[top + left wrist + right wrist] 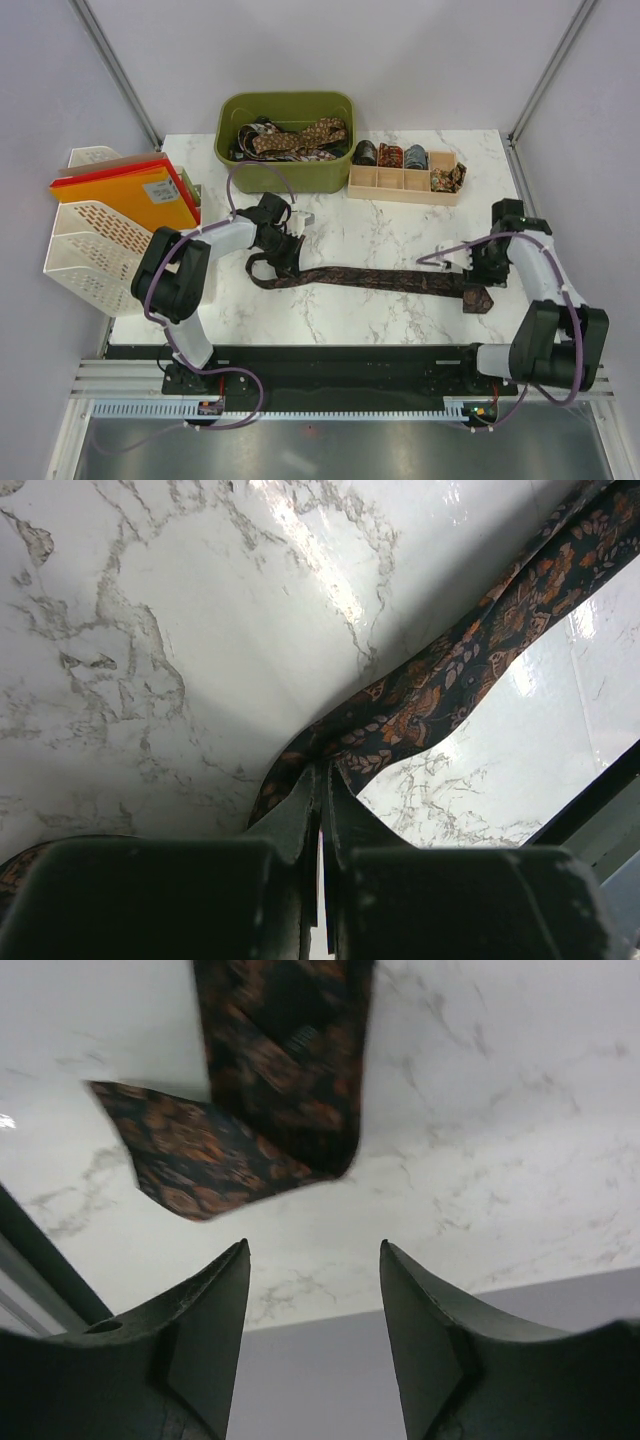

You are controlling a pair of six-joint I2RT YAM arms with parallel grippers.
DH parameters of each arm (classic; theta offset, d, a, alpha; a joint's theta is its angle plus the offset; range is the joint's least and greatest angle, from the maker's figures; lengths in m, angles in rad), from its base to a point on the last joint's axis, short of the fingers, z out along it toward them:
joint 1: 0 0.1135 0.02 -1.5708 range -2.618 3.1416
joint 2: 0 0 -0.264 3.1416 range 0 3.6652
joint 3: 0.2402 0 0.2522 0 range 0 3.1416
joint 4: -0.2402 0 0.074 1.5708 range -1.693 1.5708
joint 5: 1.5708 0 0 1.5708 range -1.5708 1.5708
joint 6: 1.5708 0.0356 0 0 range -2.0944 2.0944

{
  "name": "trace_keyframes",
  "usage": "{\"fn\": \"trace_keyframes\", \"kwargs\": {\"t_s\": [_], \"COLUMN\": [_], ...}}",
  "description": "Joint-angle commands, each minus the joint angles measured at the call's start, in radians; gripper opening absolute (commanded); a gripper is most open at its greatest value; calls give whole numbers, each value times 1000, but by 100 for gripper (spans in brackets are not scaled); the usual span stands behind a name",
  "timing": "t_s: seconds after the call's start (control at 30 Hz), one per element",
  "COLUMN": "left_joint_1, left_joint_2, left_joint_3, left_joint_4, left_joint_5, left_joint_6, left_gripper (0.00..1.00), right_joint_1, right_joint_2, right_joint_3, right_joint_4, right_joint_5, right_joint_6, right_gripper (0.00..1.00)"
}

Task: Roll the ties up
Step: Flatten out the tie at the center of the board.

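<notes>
One long dark brown patterned tie lies flat across the marble table, running left to right. My left gripper is at its narrow left end and is shut on the tie. In the left wrist view the fabric runs up and to the right from my pinched fingertips. My right gripper hovers open by the wide right end. In the right wrist view the tie's folded wide end lies just beyond the gripper, and nothing is between the fingers.
A green bin at the back holds several loose ties. Beside it a wooden divided tray carries several rolled ties. A white file rack with orange folders stands at the left edge.
</notes>
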Motion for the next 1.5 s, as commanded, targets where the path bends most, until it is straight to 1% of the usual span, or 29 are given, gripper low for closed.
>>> {"fn": "trace_keyframes", "kwargs": {"t_s": [0.0, 0.03, 0.07, 0.1, 0.13, 0.2, 0.27, 0.4, 0.47, 0.5, 0.57, 0.63, 0.7, 0.8, 0.83, 0.9, 0.97, 1.0, 1.07, 1.1, 1.13, 1.2, 1.23, 1.27, 1.3, 1.33, 1.37, 1.4, 1.47], "left_joint_1": [5, 5, 5, 5, 5, 5, 5, 5, 5, 5, 5, 5, 5, 5, 5, 5, 5, 5, 5, 5, 6, 5, 5, 5, 5, 5, 5, 6, 8], "left_joint_2": [-33, -38, -41, -47, -59, -73, -78, -87, -86, -84, -78, -79, -82, -98, -102, -108, -110, -112, -136, -154, -206, -263, -311, -332, -346, -358, -359, -359, -356], "left_joint_3": [-23, -23, -21, -21, -21, -21, -18, -20, -18, -17, -14, -13, -17, -30, -33, -40, -30, -24, -3, 2, 5, 6, 8, 6, 8, 10, 11, 13, 6], "left_joint_4": [-29, -32, -30, -29, -29, -30, -34, -37, -37, -38, -38, -38, -40, -40, -38, -37, -38, -40, -58, -66, -72, -107, -122, -159, -178, -210, -266, -289, -303], "left_joint_5": [-19, -17, -16, -9, -5, 8, 20, 31, 29, 29, 29, 26, 21, 21, 21, 24, 41, 58, 139, 161, 179, 224, 222, 215, 201, 180, 167, 153, 106], "left_joint_6": [-18, -18, -10, -6, -3, 1, -3, -6, -1, -1, -4, -3, -3, 0, 4, 16, 42, 54, 120, 151, 219, 310, 409, 465, 576, 644, 706, 809, 872], "left_gripper": [2, 2, 2, 2, 2, 2, 2, 2, 3, 3, 3, 3, 3, 3, 3, 3, 6, 8, 21, 27, 37, 50, 62, 68, 74, 75, 75, 75, 76], "right_joint_1": [-128, -133, -131, -130, -122, -76, -45, 22, 103, 143, 217, 234, 225, 118, 23, -42, -102, -114, -125, -125, -122, -98, -82, -65, -18, 10, 39, 91, 145], "right_joint_2": [149, 174, 214, 228, 238, 249, 236, 190, 161, 150, 130, 149, 212, 264, 277, 314, 346, 358, 372, 367, 346, 315, 277, 257, 236, 201, 185, 170, 139], "right_joint_3": [225, 272, 322, 415, 451, 504, 508, 416, 347, 315, 211, 158, 112, 101, 109, 149, 179, 201, 288, 317, 345, 386, 374, 357, 338, 286, 259, 229, 141], "right_joint_4": [8, -6, -71, -107, -136, -211, -263, -268, -255, -223, -113, -54, -15, 17, 25, 38, 93, 98, 51, 28, -28, -60, -73, -72, -64, -46, -35, -14, 69], "right_joint_5": [-33, -45, -73, -143, -177, -244, -304, -390, -409, -400, -339, -263, -138, -38, -7, 57, 106, 114, 78, 11, -37, -128, -142, -153, -162, -160, -160, -157, -133], "right_joint_6": [-81, -5, 28, 69, 112, 227, 307, 450, 490, 558, 599, 596, 565, 463, 406, 342, 292, 288, 300, 309, 315, 344, 350, 366, 378, 395, 422, 442, 469], "right_gripper": [64, 65, 66, 71, 74, 73, 73, 69, 66, 65, 61, 56, 51, 48, 48, 49, 50, 50, 53, 59, 63, 72, 75, 79, 86, 88, 94, 98, 98]}}
